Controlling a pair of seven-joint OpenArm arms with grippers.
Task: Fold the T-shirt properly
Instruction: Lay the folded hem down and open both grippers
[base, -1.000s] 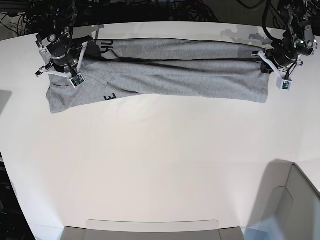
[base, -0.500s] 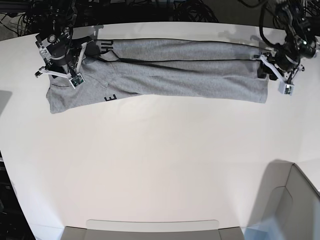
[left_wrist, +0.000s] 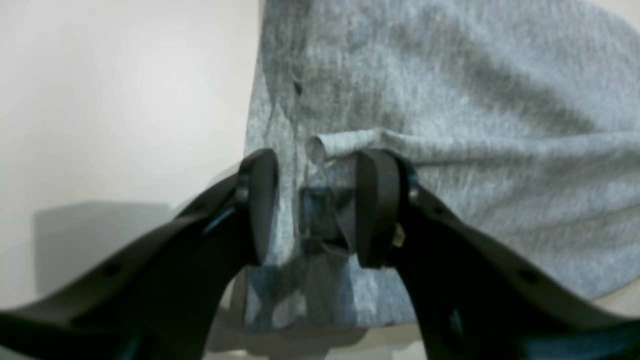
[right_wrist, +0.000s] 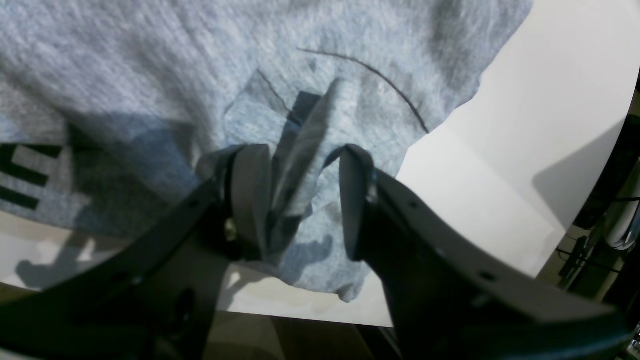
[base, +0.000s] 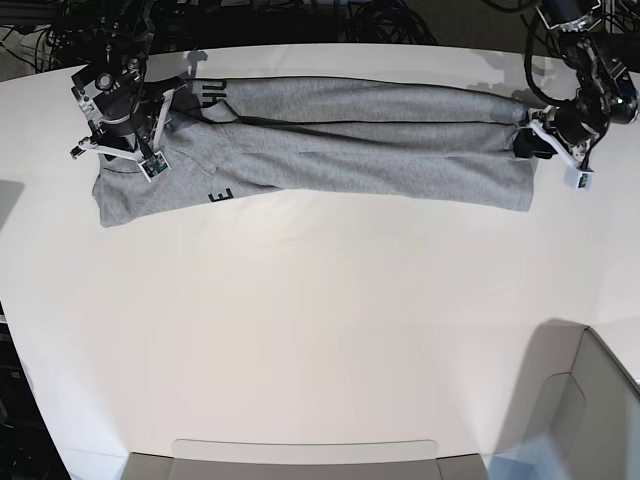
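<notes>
Measured from the T-shirt (base: 330, 140), the nearest thing to the base camera is a pale grey bin (base: 590, 420) at the table's near corner, well apart from the cloth. Between the two stretches the bare white table (base: 320, 330).

The T-shirt itself lies along the far side of the table, folded lengthwise into a long, narrow band with overlapping layers. Dark block lettering (base: 221, 193) peeks out on its lower edge toward one end, and more letters show at the upper edge of that same end.

At the lettered end of the shirt sits the right gripper (right_wrist: 305, 195). Its fingers (right_wrist: 250, 195) are spread, and a raised ridge of grey fabric stands in the gap between them; the cloth lies against the inner face of one finger, but the pads do not squeeze it. From this wrist view the shirt's corner hangs close to the table edge, with the lettering off to the side.

At the opposite, plain end of the shirt is the left gripper (left_wrist: 315, 205). Its fingers (left_wrist: 375, 205) are also parted, straddling a small rolled lip of hem that sits between them; no pinch is visible. The shirt's edge runs just beside one finger, with bare table beyond it.

Past the shirt's far edge, dark cables (base: 380, 20) lie behind the table.
</notes>
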